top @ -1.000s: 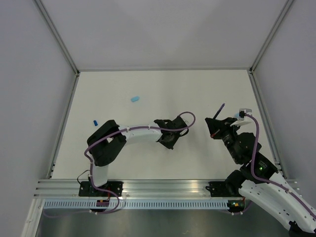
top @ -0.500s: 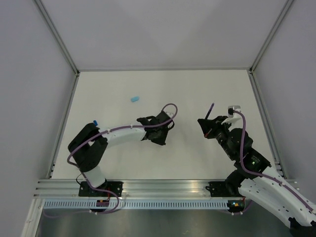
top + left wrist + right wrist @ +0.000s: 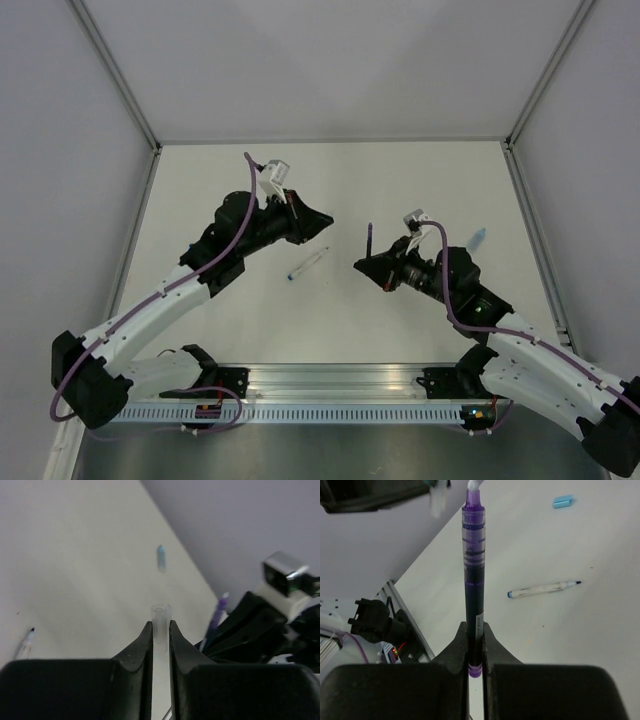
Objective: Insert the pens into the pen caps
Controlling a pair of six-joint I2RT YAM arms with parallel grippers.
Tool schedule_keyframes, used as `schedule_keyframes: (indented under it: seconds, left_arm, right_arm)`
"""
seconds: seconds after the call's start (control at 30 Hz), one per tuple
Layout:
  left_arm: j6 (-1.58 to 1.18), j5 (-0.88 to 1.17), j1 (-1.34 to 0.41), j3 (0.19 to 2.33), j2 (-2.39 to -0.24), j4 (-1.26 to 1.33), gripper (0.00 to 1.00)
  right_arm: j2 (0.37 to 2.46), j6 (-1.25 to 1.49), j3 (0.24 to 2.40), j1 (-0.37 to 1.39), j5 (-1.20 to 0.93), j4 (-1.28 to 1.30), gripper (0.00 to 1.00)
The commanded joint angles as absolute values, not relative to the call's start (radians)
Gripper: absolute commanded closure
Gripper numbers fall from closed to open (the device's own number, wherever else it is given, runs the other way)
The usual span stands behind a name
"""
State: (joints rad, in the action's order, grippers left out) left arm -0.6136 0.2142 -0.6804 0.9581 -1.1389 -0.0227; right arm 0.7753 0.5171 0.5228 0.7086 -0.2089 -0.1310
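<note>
My right gripper [image 3: 363, 264] [image 3: 474, 626] is shut on the lower end of a dark purple pen [image 3: 473, 575] [image 3: 370, 240], which points up and away from it. My left gripper [image 3: 325, 220] [image 3: 160, 625] is shut on a pale see-through pen cap [image 3: 161, 622], its open end sticking out past the fingertips. Cap and pen tip face each other a short way apart. A whitish pen [image 3: 308, 264] [image 3: 545, 588] with a blue tip lies on the table between the arms. Loose light blue pen caps lie at the right [image 3: 477, 237] [image 3: 161, 557] and beyond the left gripper [image 3: 563, 501].
The white table [image 3: 420, 180] is walled at the back and both sides, with metal posts at the corners. An aluminium rail [image 3: 330, 380] runs along the near edge at the arm bases.
The left arm has unfolded and lifted its gripper up and back over the table. The right gripper has carried the purple pen leftward towards it. The whitish pen has come into view.
</note>
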Motion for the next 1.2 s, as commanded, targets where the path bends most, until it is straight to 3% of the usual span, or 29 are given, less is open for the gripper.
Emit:
schedule_keyframes:
  seconds: [0.0,0.47,1.17]
  left_arm:
    - [-0.684,0.311,-0.683,0.933,-1.065,0.196,0.98]
    - [-0.833,0.413,-0.683,0.841,-1.034,0.488,0.98]
    - [-0.836,0.495,-0.699,0.769,-1.088,0.607,0.98]
  right_arm:
    - [0.788,0.543,0.499,0.707,-0.414,-0.327,1.0]
    - [0.848,0.534,0.482,0.838,-0.405,-0.439,1.0]
    - [0.857,0.538,0.491,0.848,-0.357,-0.414,1.0]
